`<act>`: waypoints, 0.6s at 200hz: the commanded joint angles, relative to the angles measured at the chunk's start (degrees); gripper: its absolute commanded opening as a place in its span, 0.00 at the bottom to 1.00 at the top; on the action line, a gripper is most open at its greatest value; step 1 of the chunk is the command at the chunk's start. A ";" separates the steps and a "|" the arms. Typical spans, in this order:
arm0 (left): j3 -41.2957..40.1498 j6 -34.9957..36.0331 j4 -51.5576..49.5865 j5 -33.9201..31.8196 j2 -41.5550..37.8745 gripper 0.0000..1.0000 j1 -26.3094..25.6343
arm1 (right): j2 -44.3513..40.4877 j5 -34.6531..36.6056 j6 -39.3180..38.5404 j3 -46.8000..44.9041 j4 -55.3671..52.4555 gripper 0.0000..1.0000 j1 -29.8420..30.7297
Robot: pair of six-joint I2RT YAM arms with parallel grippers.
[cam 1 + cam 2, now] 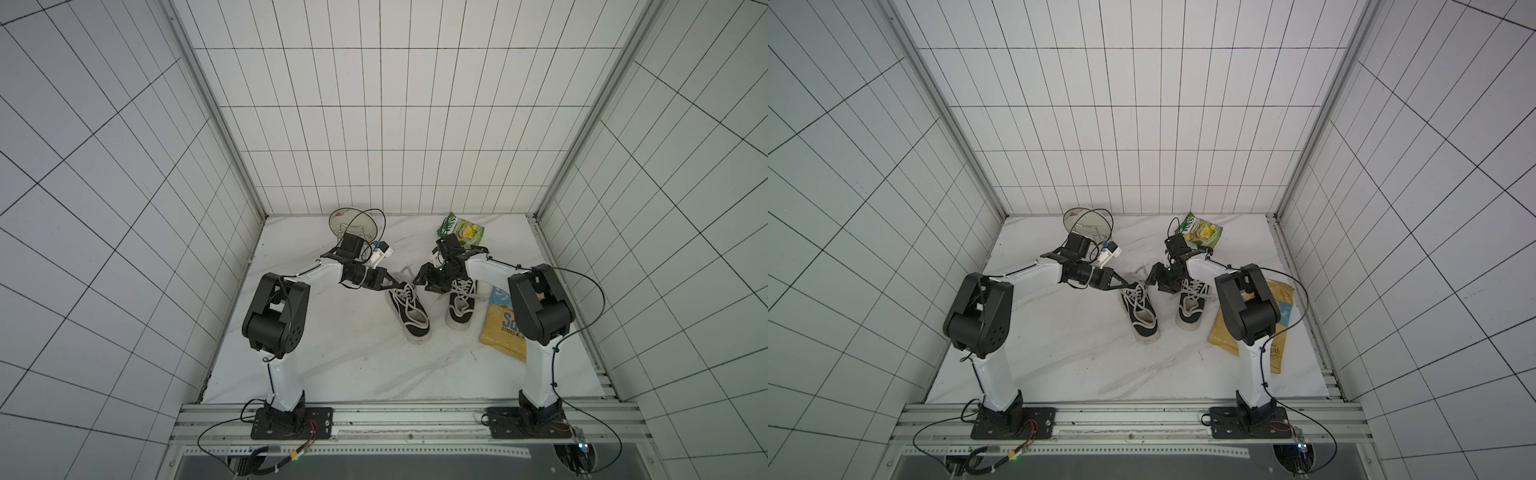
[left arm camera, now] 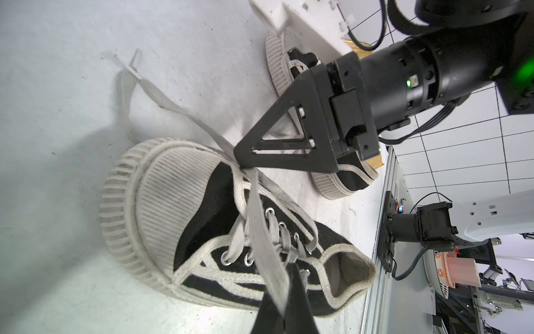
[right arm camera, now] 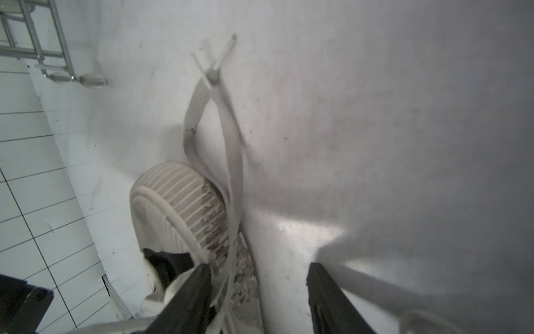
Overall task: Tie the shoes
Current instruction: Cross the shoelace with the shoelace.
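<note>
My L gripper (image 2: pixel 286 277) was pinched on a lace (image 2: pixel 260 225) of the left shoe (image 2: pixel 202 208), mid-table. R gripper (image 3: pixel 260 269) stood spread at its toe (holding nothing, I'd judge), nearer the loose ends lying beyond.

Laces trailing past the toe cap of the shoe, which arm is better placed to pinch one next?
Right, probably. The right gripper has its jaws open at the toe cap, the laces beside one jaw. The left gripper is shut on a lace back by the eyelets.
</note>
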 commanded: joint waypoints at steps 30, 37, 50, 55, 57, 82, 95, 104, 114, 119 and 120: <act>-1.34 -1.50 3.36 1.27 -2.57 0.00 1.80 | -6.66 4.50 5.09 -5.77 3.39 0.59 -4.23; -1.36 -1.56 3.39 1.33 -2.54 0.00 1.80 | -7.24 3.36 5.77 -6.41 3.93 0.59 -4.16; -1.31 -1.67 3.48 1.49 -2.41 0.00 1.80 | -8.17 1.09 7.77 -7.76 5.68 0.59 -3.44; -1.29 -1.72 3.55 1.56 -2.33 0.00 1.80 | -8.56 0.57 8.54 -8.39 6.62 0.59 -3.00; -1.33 -1.66 3.54 1.59 -2.36 0.00 1.80 | -8.75 0.39 8.83 -8.71 7.00 0.59 -2.87; -1.42 -1.67 3.58 1.41 -2.32 0.00 1.89 | -9.99 0.73 11.03 -12.01 9.58 0.59 -2.97; -1.45 -1.58 3.52 1.60 -2.36 0.00 1.89 | -10.12 -0.71 11.50 -12.35 10.61 0.59 -2.97; -1.38 -1.54 3.45 1.60 -2.40 0.00 1.89 | -9.86 -2.65 12.80 -12.00 10.95 0.59 -2.48; -1.38 -1.50 3.42 1.56 -2.41 0.00 1.89 | -9.46 -4.56 14.07 -11.51 11.62 0.59 -1.48; -1.38 -1.49 3.48 1.50 -2.41 0.00 1.89 | -9.19 -5.31 14.74 -11.30 12.08 0.59 -0.73; -1.38 -1.49 3.51 1.46 -2.41 0.00 1.89 | -9.12 -5.39 14.88 -11.27 12.12 0.59 -0.64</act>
